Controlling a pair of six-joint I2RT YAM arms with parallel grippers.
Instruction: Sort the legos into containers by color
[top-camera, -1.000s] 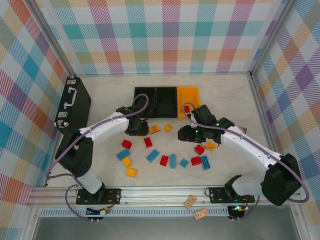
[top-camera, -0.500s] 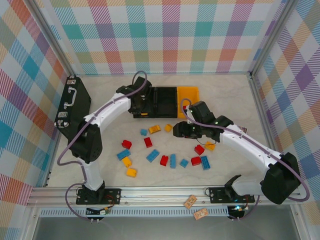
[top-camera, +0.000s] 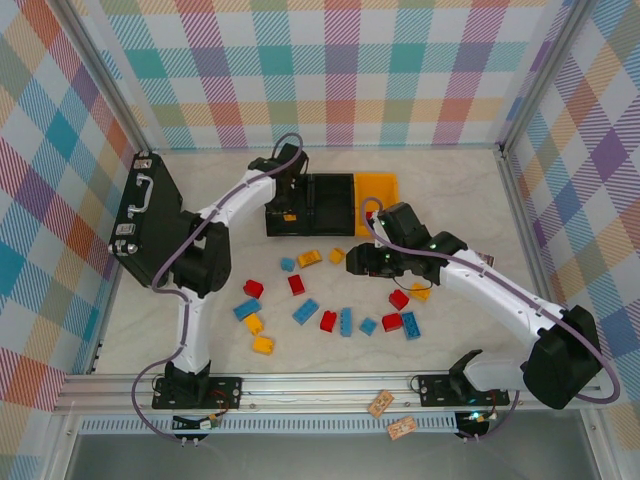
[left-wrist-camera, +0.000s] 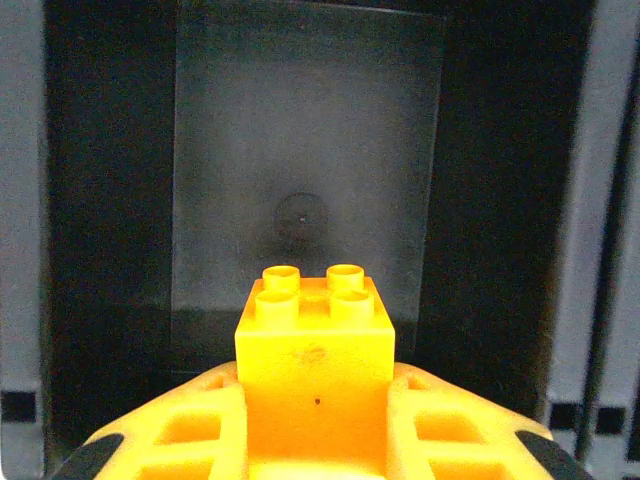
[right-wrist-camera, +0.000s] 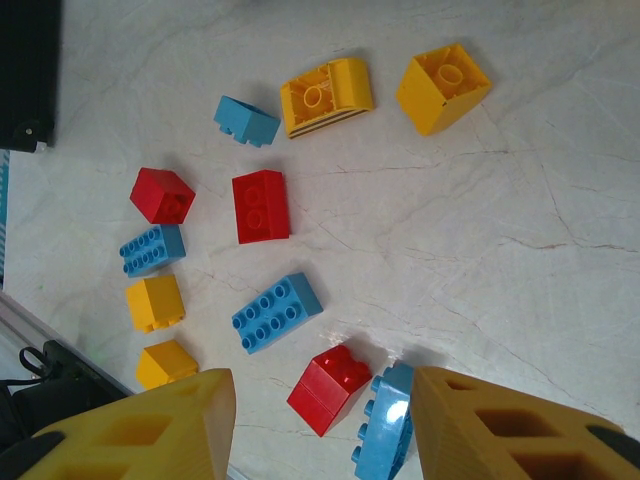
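The left gripper (left-wrist-camera: 315, 378) was clamped on the flat sides of a small yellow-orange studded plastic brick (left-wrist-camera: 313, 330), light, rigid and probably slick, over a black open-topped plastic bin (left-wrist-camera: 300, 150), while the right gripper (right-wrist-camera: 320, 385) hung with jaws apart above loose red, blue and yellow bricks (right-wrist-camera: 260, 205) on the pale table (right-wrist-camera: 480, 230).

Robot lab, test booth.
- Two white-and-black robot arms, left arm (top-camera: 230, 205) and right arm (top-camera: 500, 290), bolted to metal rail (top-camera: 330, 392) at near edge of table (top-camera: 460, 190).
- Bright checked cloth walls (top-camera: 340, 70) on three sides, held up by metal posts (top-camera: 98, 80).
- Table top pale, looks like stone.
- Toy bricks (top-camera: 306, 312) in red, blue and yellow lie loose on it.
- Row of small bins (top-camera: 335, 205) at back.
- Black case (top-camera: 145, 215) with latches at left.
- Paper tags (top-camera: 380, 403) on front ledge.
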